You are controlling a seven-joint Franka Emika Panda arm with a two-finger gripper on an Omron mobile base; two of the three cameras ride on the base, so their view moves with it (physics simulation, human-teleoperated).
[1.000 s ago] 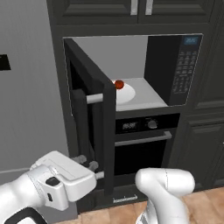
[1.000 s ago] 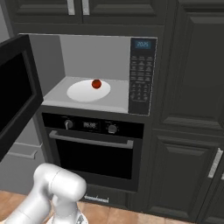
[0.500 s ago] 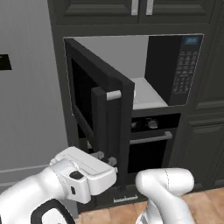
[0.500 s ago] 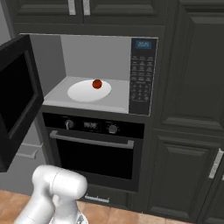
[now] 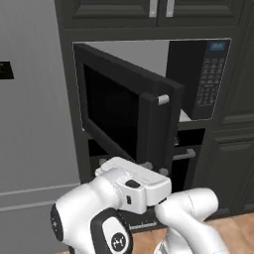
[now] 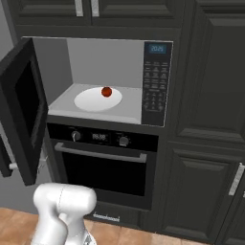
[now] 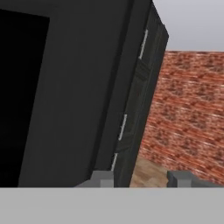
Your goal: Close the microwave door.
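The microwave door (image 5: 124, 114) stands about half open, swung out from its left hinge, with the mounts of its handle (image 5: 162, 99) on the free edge. My white hand (image 5: 134, 183) is low against the door's outer face. In the hand view the black door (image 7: 65, 87) lies close in front, and my gripper (image 7: 142, 178) is open, with the left fingertip (image 7: 103, 177) at the door's edge and nothing gripped. From the right, the microwave (image 6: 155, 86) shows its grey inside, the door (image 6: 24, 110) edge-on, a white plate (image 6: 91, 101) and a small red thing (image 6: 106, 91).
An oven (image 6: 103, 162) with a horizontal handle and knobs sits right under the microwave. Dark cabinets (image 6: 210, 119) stand to the right and above. A grey fridge (image 5: 34, 124) is on the left. A brick wall (image 7: 192, 113) and wooden floor show past the door.
The door has swung further toward the microwave, from nearly edge-on to about half shut. My hand has moved right and up along with it.
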